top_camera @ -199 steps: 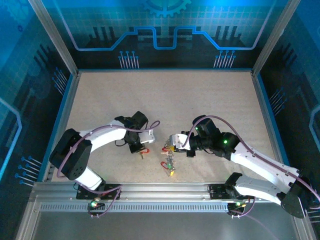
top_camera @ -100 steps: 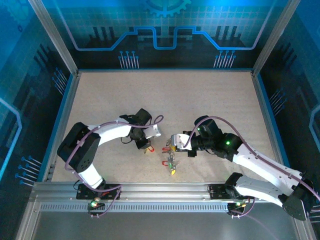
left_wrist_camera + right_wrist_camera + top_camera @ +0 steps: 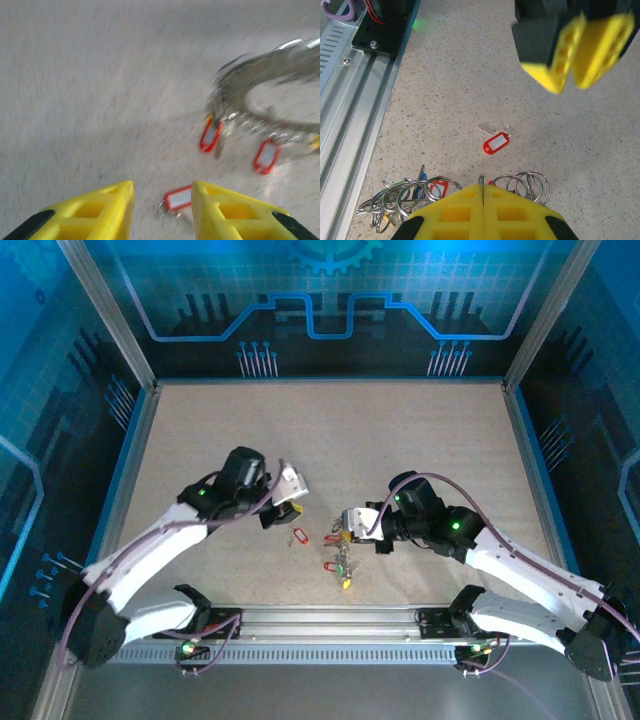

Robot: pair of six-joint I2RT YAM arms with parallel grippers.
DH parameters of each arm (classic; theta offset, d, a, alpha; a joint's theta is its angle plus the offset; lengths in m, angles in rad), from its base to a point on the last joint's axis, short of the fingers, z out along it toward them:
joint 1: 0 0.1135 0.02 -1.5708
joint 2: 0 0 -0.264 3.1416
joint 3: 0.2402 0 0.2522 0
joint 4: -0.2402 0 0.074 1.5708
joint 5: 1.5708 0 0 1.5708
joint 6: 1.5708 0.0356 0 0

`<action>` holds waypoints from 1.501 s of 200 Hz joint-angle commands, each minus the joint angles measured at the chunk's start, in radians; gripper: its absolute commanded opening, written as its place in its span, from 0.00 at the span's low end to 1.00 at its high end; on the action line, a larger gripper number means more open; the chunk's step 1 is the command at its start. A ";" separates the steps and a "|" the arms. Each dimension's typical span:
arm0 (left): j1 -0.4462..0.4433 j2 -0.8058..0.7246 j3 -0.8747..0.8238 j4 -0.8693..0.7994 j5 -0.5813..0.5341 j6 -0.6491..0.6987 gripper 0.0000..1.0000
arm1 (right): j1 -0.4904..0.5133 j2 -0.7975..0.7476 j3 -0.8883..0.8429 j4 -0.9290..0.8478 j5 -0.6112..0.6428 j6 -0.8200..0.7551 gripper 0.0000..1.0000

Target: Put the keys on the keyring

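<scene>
Three red keys [image 3: 210,135], one yellow key [image 3: 344,584], one keyring [image 3: 235,75].

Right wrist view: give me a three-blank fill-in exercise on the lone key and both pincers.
1. The lone small metal key has a ___ plastic tag.
2. The right pincer, open or shut, is ___.
3. The left pincer, yellow-fingered, hangs ___ that key.
Missing: red; shut; above.

left claw [image 3: 162,200] tilted down, jaws apart; right claw [image 3: 482,197] held up, jaws pressed together; both elbows bent
</scene>
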 commanded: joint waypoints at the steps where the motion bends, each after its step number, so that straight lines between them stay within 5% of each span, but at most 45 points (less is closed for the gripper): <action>1: -0.006 -0.128 -0.160 0.288 0.280 -0.029 0.36 | 0.008 -0.003 0.004 0.037 -0.002 -0.007 0.00; 18: -0.029 -0.183 -0.245 0.468 0.318 -0.086 0.36 | 0.007 -0.001 0.002 0.042 -0.003 -0.004 0.00; 92: -0.204 -0.100 -0.307 0.686 0.235 -0.071 0.34 | -0.013 -0.012 -0.019 0.070 -0.038 0.025 0.00; 223: -0.285 0.018 -0.301 0.717 0.149 -0.109 0.30 | -0.014 -0.003 -0.015 0.073 -0.039 0.021 0.00; 275: -0.292 0.026 -0.293 0.710 0.133 -0.095 0.21 | -0.014 -0.001 -0.013 0.074 -0.044 0.023 0.00; 300: -0.294 0.024 -0.292 0.706 0.139 -0.085 0.05 | -0.014 0.000 -0.015 0.075 -0.044 0.025 0.00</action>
